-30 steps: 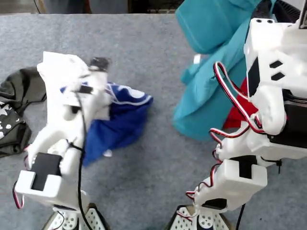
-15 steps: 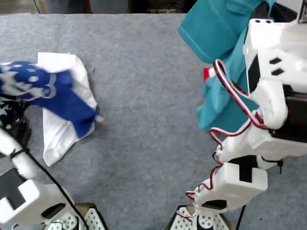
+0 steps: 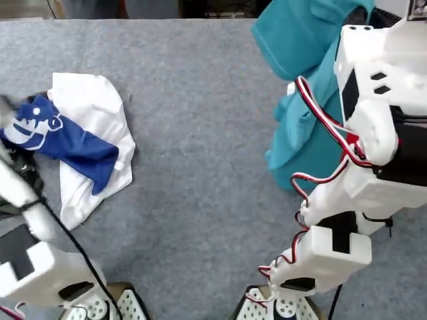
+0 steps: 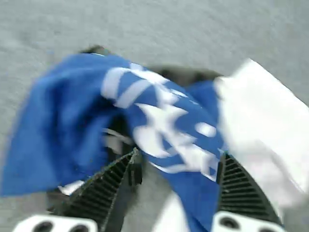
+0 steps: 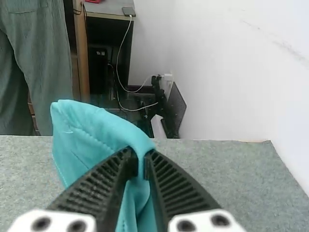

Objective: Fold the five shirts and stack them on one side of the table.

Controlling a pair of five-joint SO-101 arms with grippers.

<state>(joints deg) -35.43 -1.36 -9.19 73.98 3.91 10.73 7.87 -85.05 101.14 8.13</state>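
My right gripper (image 5: 139, 160) pinches the teal shirt (image 5: 89, 137), which hangs down; my left gripper (image 4: 177, 158) gapes wide over the blue shirt (image 3: 67, 141), lying diagonally across the white shirt (image 3: 93, 100).

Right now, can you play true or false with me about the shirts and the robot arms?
1. The right gripper is shut on the teal shirt. True.
2. The blue shirt lies on top of the white shirt. True.
3. The teal shirt lies neatly folded on the table. False: it hangs bunched from the right gripper, lifted up.
4. The left gripper is squeezed shut. False: it is open, its fingers wide apart over the blue shirt.
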